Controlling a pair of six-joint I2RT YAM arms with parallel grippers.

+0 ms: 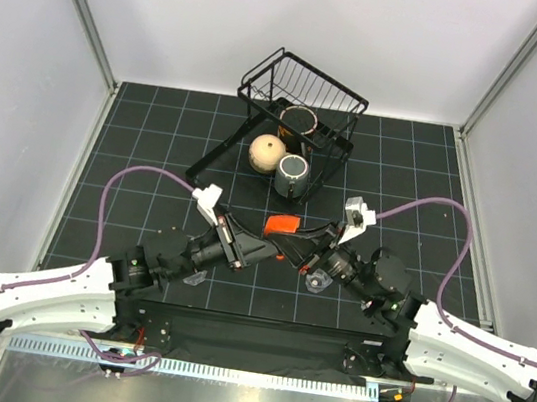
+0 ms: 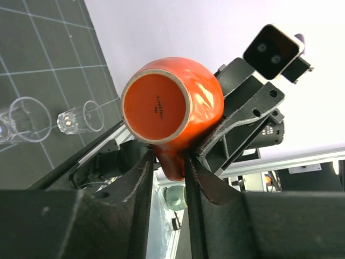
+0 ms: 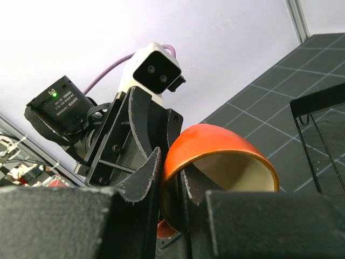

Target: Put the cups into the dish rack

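The small red-orange cup [image 1: 282, 225] is held above the mat between both grippers. My left gripper [image 1: 277, 244] is shut on the cup's handle [image 2: 171, 164], with the cup's base [image 2: 156, 105] facing the left wrist camera. My right gripper [image 1: 310, 246] is shut on the cup's wall [image 3: 215, 143], one finger inside the rim and one outside. The black wire dish rack [image 1: 269, 63] stands at the back. It holds a brown-rimmed cup [image 1: 299, 120], a round beige mug [image 1: 267, 151] and a grey mug [image 1: 292, 173].
Three clear glass tumblers lie on the mat near the arm bases, one under the left arm [image 1: 195, 276] and two by the right arm [image 1: 317, 283]. The two tumblers [image 2: 24, 118] [image 2: 81, 117] by the right arm show in the left wrist view. The rack's edge [image 3: 323, 105] shows in the right wrist view.
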